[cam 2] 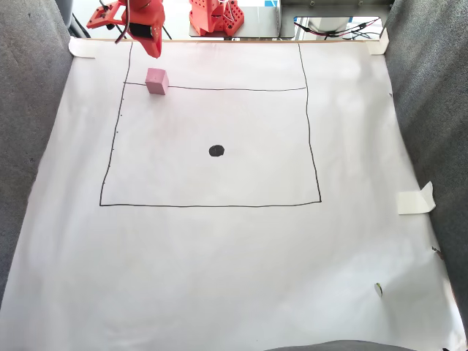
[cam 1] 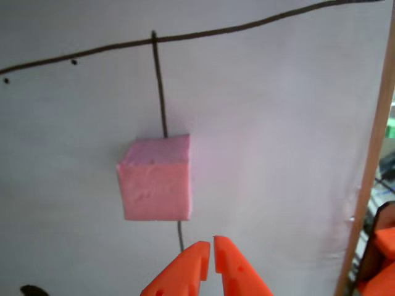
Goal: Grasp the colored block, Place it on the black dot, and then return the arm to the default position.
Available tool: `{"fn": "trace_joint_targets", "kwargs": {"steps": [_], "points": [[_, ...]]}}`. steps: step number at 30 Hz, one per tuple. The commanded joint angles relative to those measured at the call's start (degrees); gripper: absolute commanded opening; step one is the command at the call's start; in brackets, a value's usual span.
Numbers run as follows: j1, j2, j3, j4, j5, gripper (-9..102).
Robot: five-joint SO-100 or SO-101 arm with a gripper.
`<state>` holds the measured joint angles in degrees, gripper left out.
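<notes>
Colored block (cam 1: 157, 179), matte foam cube, beyond pointed claw (cam 1: 212, 254).

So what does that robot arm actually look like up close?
It is bright orange-red plastic throughout. The end effector has two smooth, pointed fingers shaped like a beak, with small round holes in them. In the fixed view the arm looks blocky, with dark parts set into the orange shell.
</notes>
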<state>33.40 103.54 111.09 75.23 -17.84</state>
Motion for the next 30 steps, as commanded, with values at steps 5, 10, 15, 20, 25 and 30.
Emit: {"fn": "trace_joint_targets", "kwargs": {"steps": [5, 10, 15, 20, 25, 30], "points": [[-1.2, -2.0, -4.5, 0.4, -6.7, 0], [-3.3, -4.5, -4.6, -3.4, -4.7, 0], [-5.2, -4.8, -4.0, -5.4, -1.4, 0], [-4.3, -2.9, -4.6, -7.6, -1.4, 0], [-3.5, -2.6, -4.9, -6.5, -3.1, 12], [-2.2, -2.7, -4.9, -5.7, -4.2, 14]]}}
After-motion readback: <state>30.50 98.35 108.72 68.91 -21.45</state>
